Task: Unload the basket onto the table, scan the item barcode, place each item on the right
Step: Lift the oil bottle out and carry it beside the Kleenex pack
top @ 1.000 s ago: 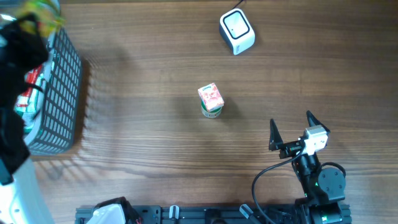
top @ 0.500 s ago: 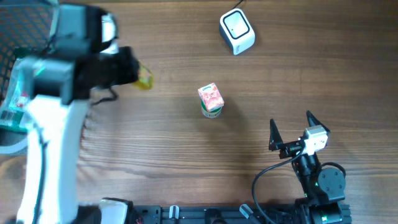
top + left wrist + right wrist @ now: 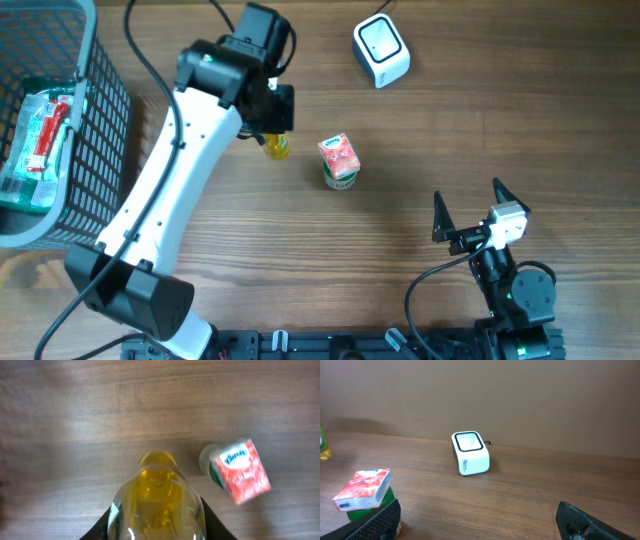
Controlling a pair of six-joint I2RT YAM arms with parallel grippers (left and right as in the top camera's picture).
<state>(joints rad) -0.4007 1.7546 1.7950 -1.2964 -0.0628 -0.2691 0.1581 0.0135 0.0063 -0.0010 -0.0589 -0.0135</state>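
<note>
The item, a clear bottle of yellow liquid (image 3: 277,148), hangs in my left gripper (image 3: 273,122), which is shut on it left of the table's middle. In the left wrist view the bottle (image 3: 157,492) fills the space between the black fingers (image 3: 104,526), over bare wood. The white barcode scanner (image 3: 381,50) stands at the back, to the right of the bottle, its window facing up. It also shows in the right wrist view as the scanner (image 3: 470,453). My right gripper (image 3: 468,197) rests open at the front right, holding nothing.
A red tissue pack (image 3: 339,153) lies on a green can (image 3: 341,179) just right of the bottle. A grey wire basket (image 3: 100,150) with packaged goods stands at the far left. The table's front edge carries the arm bases.
My left arm has swung from over the basket to the table's middle, carrying the yellow bottle toward the tissue pack. The right arm has not moved.
</note>
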